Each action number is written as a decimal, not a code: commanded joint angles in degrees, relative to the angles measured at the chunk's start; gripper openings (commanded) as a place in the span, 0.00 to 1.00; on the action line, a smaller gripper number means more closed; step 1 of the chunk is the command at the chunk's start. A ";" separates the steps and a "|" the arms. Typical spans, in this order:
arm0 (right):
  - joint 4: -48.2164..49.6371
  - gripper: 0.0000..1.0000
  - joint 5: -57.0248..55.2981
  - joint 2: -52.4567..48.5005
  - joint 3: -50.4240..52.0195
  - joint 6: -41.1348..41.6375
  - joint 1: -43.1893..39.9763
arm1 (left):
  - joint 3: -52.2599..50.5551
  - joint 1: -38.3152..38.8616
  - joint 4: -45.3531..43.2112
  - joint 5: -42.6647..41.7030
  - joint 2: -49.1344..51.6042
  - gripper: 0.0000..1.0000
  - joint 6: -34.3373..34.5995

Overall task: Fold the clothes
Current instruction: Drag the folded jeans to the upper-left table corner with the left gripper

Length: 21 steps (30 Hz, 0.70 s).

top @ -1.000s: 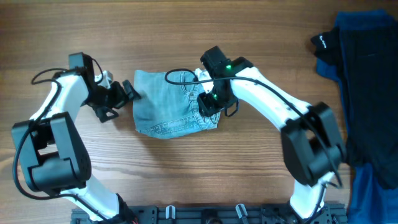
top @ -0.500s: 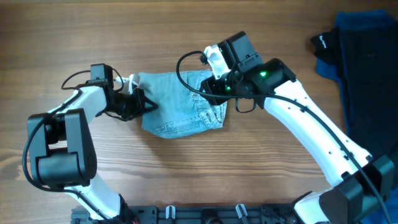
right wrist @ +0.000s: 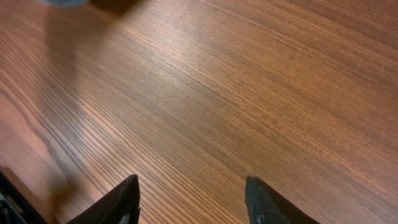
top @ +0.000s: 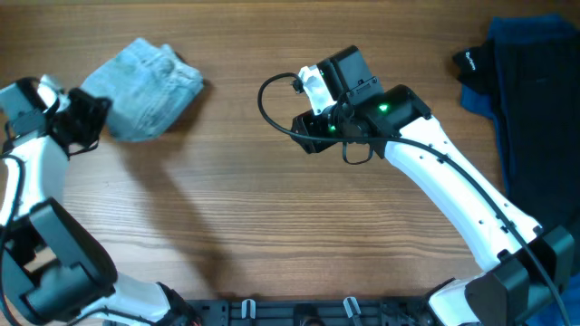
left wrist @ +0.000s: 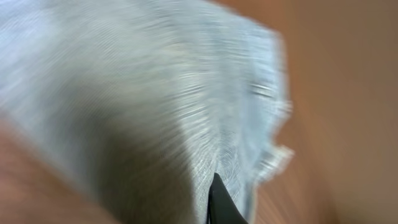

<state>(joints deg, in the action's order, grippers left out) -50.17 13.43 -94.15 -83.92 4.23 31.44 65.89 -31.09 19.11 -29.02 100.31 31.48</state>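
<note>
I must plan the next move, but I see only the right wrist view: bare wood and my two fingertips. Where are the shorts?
Observer: In the overhead view, the denim shorts are bunched up at the far left of the table.
Operator: Is the left gripper holding them?
Observer: It seems so. The left gripper is at their left edge, and blurred denim fills the left wrist view.
Operator: Is anything on my right side?
Observer: Yes, a dark blue cloth with a black garment lying over it, at the right edge.
</note>
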 commanded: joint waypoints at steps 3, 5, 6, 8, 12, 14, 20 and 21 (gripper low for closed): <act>-0.66 0.55 -0.59 0.85 -0.07 3.43 -0.24 | -0.42 -5.22 1.25 7.06 12.96 0.04 3.52; -1.07 0.55 -0.59 0.85 -0.07 3.48 -0.24 | -0.44 -6.97 3.23 10.34 15.65 0.04 8.63; -1.22 0.56 -0.57 0.85 -0.07 3.50 -0.24 | -0.44 -7.63 4.22 11.39 16.65 0.04 10.32; -1.27 0.56 -0.59 0.85 -0.07 3.48 -0.24 | -1.27 -8.44 4.55 11.72 17.57 0.04 12.28; -0.63 0.56 -0.57 0.85 -0.07 4.04 -0.24 | -4.09 -8.61 3.78 15.67 17.55 0.04 22.80; -0.85 0.56 -0.57 0.85 -0.07 4.96 -0.24 | -5.03 -8.46 -3.02 10.21 17.57 0.04 25.79; -0.68 0.57 -0.57 0.85 -0.07 4.96 -0.24 | -5.05 -1.11 -4.68 6.73 17.55 0.04 30.49; -0.68 0.57 -0.57 0.85 -0.07 4.98 -0.24 | -5.05 0.66 -4.55 6.73 17.55 0.04 31.82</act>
<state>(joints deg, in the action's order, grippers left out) -51.09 13.41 -94.15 -83.92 7.99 31.44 62.92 -36.40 12.84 -26.17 113.84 56.88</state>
